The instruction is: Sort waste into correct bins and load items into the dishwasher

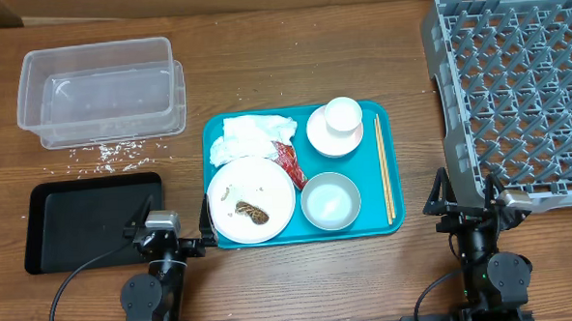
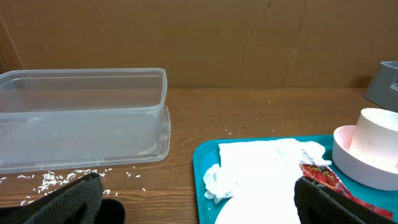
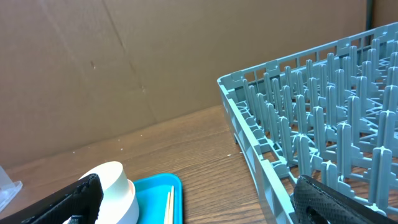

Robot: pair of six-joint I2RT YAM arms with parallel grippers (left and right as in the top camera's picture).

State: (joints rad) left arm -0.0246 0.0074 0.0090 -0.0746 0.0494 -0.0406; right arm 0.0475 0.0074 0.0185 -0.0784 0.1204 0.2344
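On the teal tray (image 1: 381,118) lie crumpled tissue (image 1: 254,138), a red wrapper (image 1: 288,157), a white plate (image 1: 268,185) with a brown scrap (image 1: 256,215), an empty bowl (image 1: 329,200), a cup (image 1: 342,114) resting in another bowl, and chopsticks (image 1: 383,171). Rice grains (image 1: 107,154) are scattered by the clear tub (image 1: 99,91); the black tray (image 1: 86,222) sits below it. The grey rack (image 1: 515,83) stands at the right. My left gripper (image 1: 175,216) is open near the tray's left edge, with tissue (image 2: 261,165) ahead. My right gripper (image 1: 466,193) is open beside the rack (image 3: 323,124), holding nothing.
A brown cardboard wall backs the table in both wrist views. Bare wood lies between the teal tray (image 3: 155,186) and the rack. Rice grains (image 2: 50,180) lie on the wood in front of the tub (image 2: 81,118).
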